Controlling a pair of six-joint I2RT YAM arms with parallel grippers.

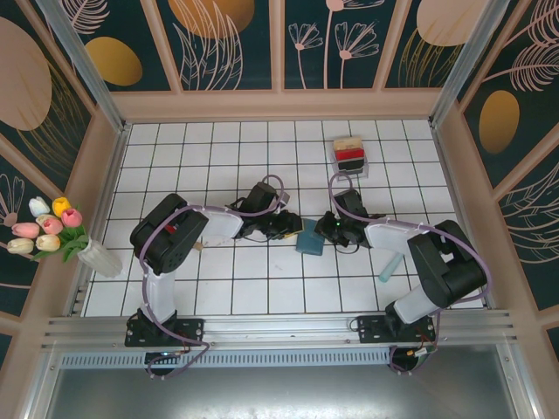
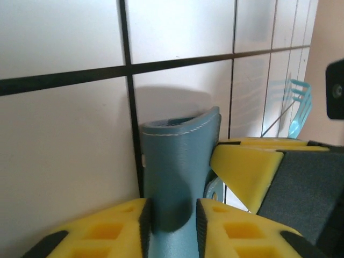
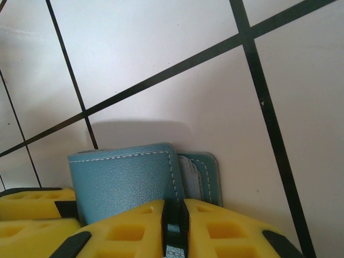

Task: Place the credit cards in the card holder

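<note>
Tight in the middle of the tiled table [image 1: 218, 288]: the left gripper [image 1: 294, 230] and right gripper [image 1: 323, 233] come nose to nose, both pinching the card holder [image 1: 309, 239], so nothing passes between them. The clear card rack [image 1: 351, 157] stands near the back wall on the right. A pale teal plastic piece [image 1: 389, 264] lies just beside the right forearm. A tulip vase [image 1: 94, 257] crowds the left edge. The back-left tiles and the front rows lie open.
</note>
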